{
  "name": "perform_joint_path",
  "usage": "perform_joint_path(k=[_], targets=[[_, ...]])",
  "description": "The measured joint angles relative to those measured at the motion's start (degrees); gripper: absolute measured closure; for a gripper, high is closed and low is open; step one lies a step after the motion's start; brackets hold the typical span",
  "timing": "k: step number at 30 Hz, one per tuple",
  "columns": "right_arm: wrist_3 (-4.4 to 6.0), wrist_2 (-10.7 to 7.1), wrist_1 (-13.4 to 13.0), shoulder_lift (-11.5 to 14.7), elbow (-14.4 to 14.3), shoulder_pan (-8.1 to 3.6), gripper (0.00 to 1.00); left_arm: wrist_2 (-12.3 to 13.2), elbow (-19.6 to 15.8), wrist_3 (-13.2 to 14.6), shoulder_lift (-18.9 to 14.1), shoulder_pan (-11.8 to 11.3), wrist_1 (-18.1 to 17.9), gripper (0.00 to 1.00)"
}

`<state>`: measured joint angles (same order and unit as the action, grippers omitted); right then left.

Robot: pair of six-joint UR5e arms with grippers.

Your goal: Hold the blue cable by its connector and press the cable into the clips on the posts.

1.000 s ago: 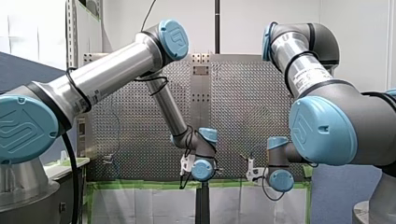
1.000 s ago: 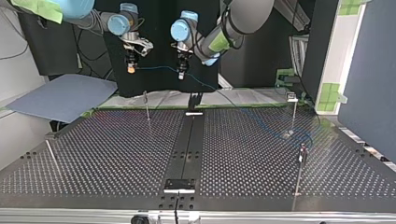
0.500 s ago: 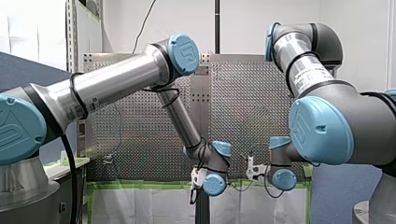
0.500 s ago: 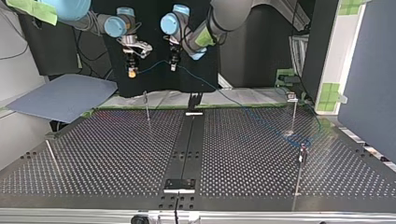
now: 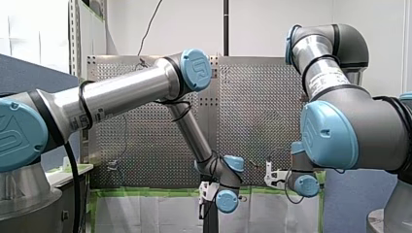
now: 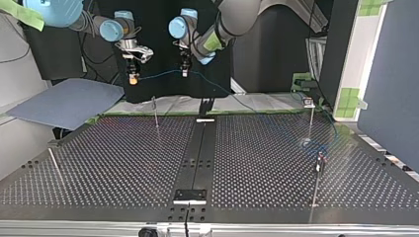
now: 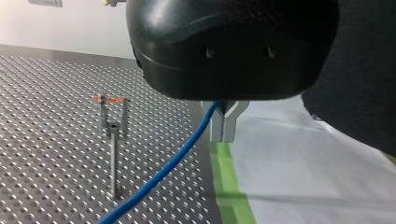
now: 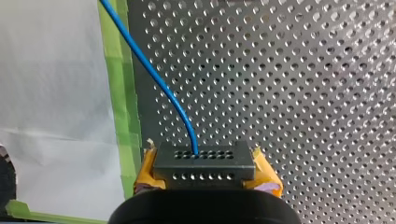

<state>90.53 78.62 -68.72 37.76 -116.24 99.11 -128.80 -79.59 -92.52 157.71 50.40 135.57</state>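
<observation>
Over the perforated table's (image 6: 123,163) far edge, upper left in the top view, the right gripper (image 6: 132,78) clamps the connector (image 8: 204,161) and the left gripper (image 6: 185,72) pinches the blue cable (image 6: 158,74). This looks like the carrying step; next probably comes lowering onto the nearest post's (image 6: 155,113) clip.

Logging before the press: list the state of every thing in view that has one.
my right gripper: shut on connector
my left gripper: shut on blue cable
connector: held between yellow pads
blue cable: strung in the air between both grippers
clip on post: empty
</observation>
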Motion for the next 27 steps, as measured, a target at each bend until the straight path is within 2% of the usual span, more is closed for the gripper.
perform_joint_path(k=[4, 8, 11, 21, 27], targets=[[0.09, -1.81, -0.3, 0.0, 0.5, -1.80, 1.00, 0.3, 1.5, 0.0, 0.0, 0.4, 0.1, 1.00], [0.99, -4.04, -0.7, 0.0, 1.7, -3.88, 1.00, 0.4, 3.1, 0.1, 0.0, 0.6, 0.4, 1.00], [1.29, -5.78, -0.3, 0.0, 2.9, -4.70, 1.00, 0.6, 4.2, 0.1, 0.0, 0.6, 0.7, 1.00], [1.93, -10.96, 0.9, 0.0, 5.8, -5.71, 1.00, -0.5, 8.5, 1.2, 0.2, 0.6, 4.3, 1.00], [3.39, -13.95, 0.8, 0.0, 7.1, -6.64, 1.00, -0.2, 11.6, 1.3, 0.2, 0.3, 5.9, 1.00]])
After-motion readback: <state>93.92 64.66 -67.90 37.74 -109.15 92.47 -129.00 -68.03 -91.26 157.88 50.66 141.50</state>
